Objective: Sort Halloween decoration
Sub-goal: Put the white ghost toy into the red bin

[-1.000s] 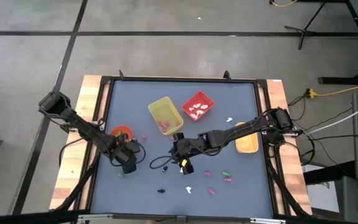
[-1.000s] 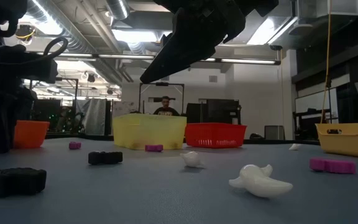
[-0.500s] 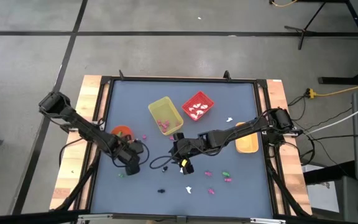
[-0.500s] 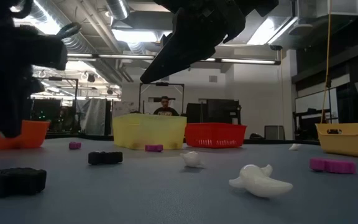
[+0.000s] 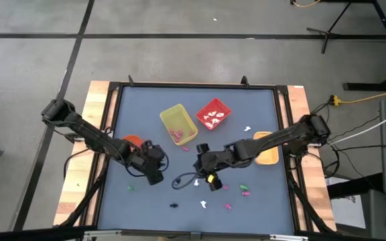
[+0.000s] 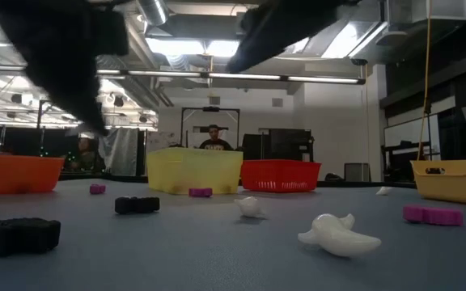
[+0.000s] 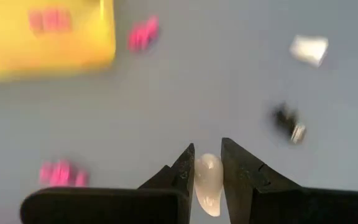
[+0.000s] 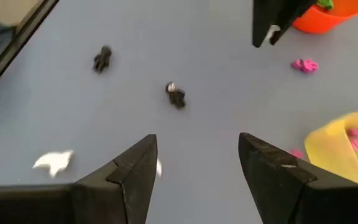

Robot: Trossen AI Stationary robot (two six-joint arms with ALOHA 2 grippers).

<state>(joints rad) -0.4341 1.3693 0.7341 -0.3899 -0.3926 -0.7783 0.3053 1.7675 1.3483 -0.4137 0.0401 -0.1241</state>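
Halloween decoration is only partly sorted: you can see pink pieces in the yellow bin and white ones in the red bin, while pink, white and black trinkets lie scattered on the table. Your left gripper is clamped on a white trinket above the table; your right gripper hovers with fingers apart, empty.

A yellow bin and a red bin are set side by side on the grey bench, with an orange bowl and an orange tray at opposite sides.
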